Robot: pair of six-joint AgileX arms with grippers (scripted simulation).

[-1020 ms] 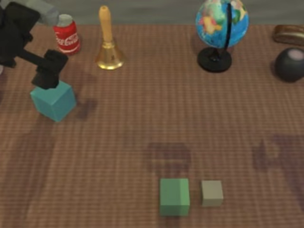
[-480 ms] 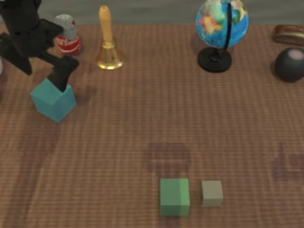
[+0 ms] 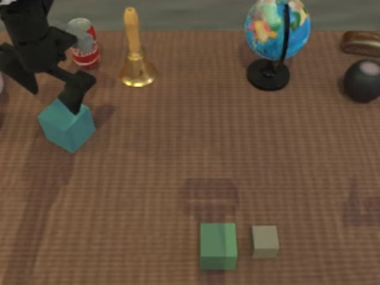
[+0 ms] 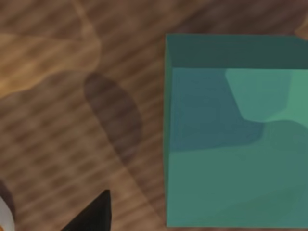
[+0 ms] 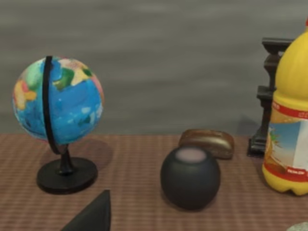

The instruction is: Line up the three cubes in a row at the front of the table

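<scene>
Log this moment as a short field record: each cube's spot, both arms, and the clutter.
teal cube: far left of table, away from the row
green cube: front, apart from beige-grey cube on its right
left gripper: over teal cube
right arm: out of the top view
clutter: can, bell, globe, dark ball

Rendered tabletop scene: woven brown table (image 3: 178,154), blank grey backdrop (image 5: 154,57).
</scene>
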